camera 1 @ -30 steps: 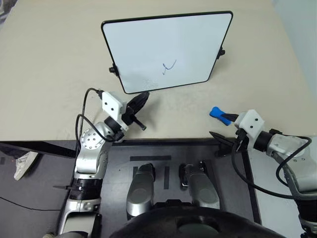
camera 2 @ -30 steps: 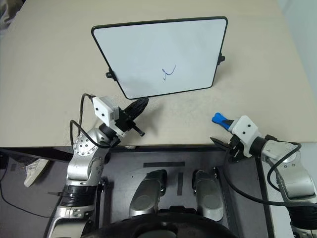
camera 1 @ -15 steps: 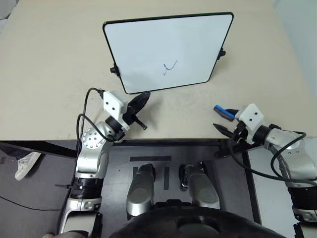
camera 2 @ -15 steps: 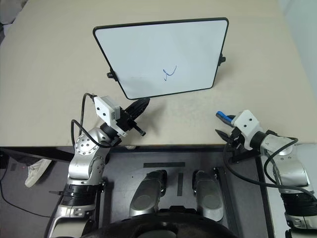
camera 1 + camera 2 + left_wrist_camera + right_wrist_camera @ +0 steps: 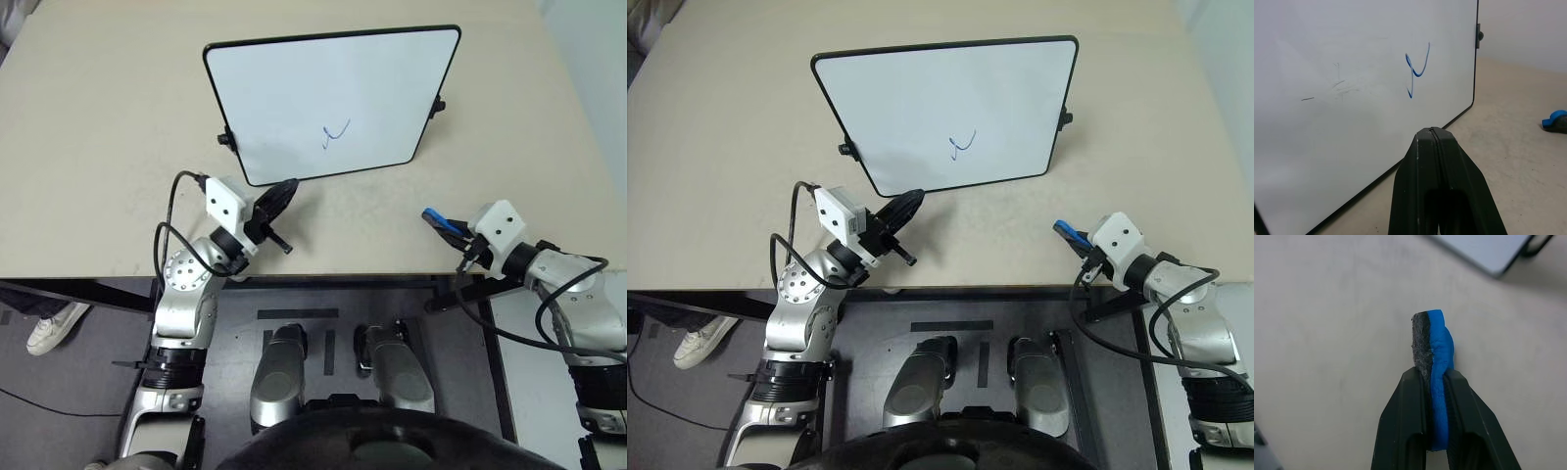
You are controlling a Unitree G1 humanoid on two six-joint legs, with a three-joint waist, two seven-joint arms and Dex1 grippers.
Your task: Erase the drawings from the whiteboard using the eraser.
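The whiteboard [image 5: 331, 102] was propped in the upper middle of the frame on the beige tabletop [image 5: 98, 147], with the drawings [image 5: 335, 132], a small blue squiggle, low on its face. The eraser [image 5: 1434, 357], blue with a dark felt side, was clamped between the fingers of the right gripper [image 5: 1436, 382] at the lower right, well apart from the board. The left gripper [image 5: 278, 199] was pressed closed and empty, just beside the board's lower edge.

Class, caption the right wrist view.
Right gripper pinching the blue eraser above the table.
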